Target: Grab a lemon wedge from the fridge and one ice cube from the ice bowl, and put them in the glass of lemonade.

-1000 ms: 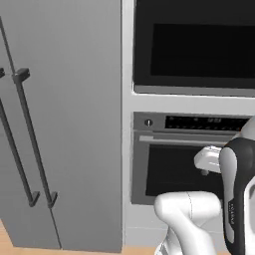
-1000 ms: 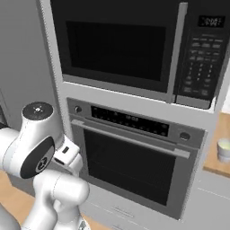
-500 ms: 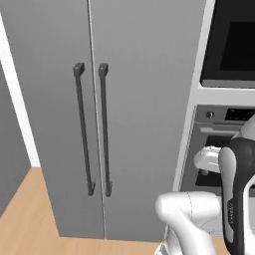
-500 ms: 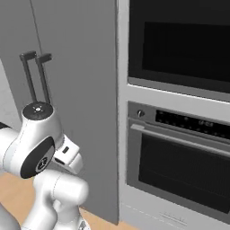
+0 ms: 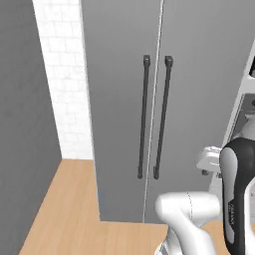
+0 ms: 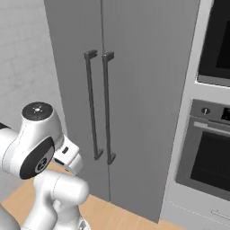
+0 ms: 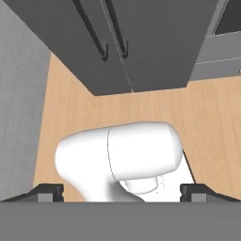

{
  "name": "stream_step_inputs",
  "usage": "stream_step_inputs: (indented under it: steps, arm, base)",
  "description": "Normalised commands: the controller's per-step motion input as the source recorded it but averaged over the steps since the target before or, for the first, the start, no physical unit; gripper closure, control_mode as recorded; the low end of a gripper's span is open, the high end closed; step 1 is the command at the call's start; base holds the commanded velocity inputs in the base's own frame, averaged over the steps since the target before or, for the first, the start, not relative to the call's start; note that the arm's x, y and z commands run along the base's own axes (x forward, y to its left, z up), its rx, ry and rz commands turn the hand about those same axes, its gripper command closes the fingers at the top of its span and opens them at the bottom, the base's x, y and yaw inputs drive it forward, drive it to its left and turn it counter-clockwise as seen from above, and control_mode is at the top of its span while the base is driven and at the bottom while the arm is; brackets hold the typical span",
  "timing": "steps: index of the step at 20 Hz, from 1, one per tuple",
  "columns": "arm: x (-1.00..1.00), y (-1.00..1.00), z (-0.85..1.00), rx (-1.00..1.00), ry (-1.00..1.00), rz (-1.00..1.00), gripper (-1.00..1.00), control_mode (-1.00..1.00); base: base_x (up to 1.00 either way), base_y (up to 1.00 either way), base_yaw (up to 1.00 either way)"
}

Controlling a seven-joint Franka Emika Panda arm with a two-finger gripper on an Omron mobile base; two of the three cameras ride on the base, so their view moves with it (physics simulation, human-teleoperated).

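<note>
The fridge (image 5: 119,99) stands straight ahead, a tall grey cabinet with both doors shut and two dark bar handles (image 5: 144,117) side by side at the middle seam. From the other side the fridge (image 6: 143,90) looks the same. Pointing down at the floor, my gripper (image 7: 122,192) is open; its fingertips (image 7: 51,190) sit far apart with nothing between them. Beyond them the fridge's lower front (image 7: 155,42) shows. The lemon wedge, the ice bowl and the glass of lemonade are out of view.
An oven (image 6: 206,157) with a black-fronted microwave (image 6: 218,40) above it fills the column right of the fridge. A white brick wall (image 5: 60,74) and a dark grey wall (image 5: 20,124) close off the left. Wooden floor (image 5: 64,209) lies before the fridge.
The whole picture has shifted: the base has driven left along the cabinets, so the fridge is now in the middle and the oven at the right edge. The arm's pose is unchanged.
</note>
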Motion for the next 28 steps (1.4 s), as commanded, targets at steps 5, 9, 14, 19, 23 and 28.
stream_step_inputs:
  steps: [5,9,14,19,23,28]
  arm:
    - [0.00,0.00,0.00,0.00,0.00,0.00,-1.00,1.00]
    - [0.00,0.00,0.00,0.00,0.00,0.00,-1.00,1.00]
    - [0.00,0.00,0.00,0.00,0.00,0.00,-1.00,1.00]
    - [0.00,0.00,0.00,0.00,0.00,0.00,-1.00,1.00]
    - [0.00,0.00,0.00,0.00,0.00,0.00,-1.00,1.00]
    - [0.00,0.00,0.00,0.00,0.00,0.00,-1.00,1.00]
  base:
    - [0.00,0.69,-0.19]
    - [0.00,0.32,-0.25]
    - [0.00,0.02,-0.30]
    - [0.00,0.10,-0.31]
    - [-0.12,0.06,-0.14]
    - [-0.44,0.05,0.00]
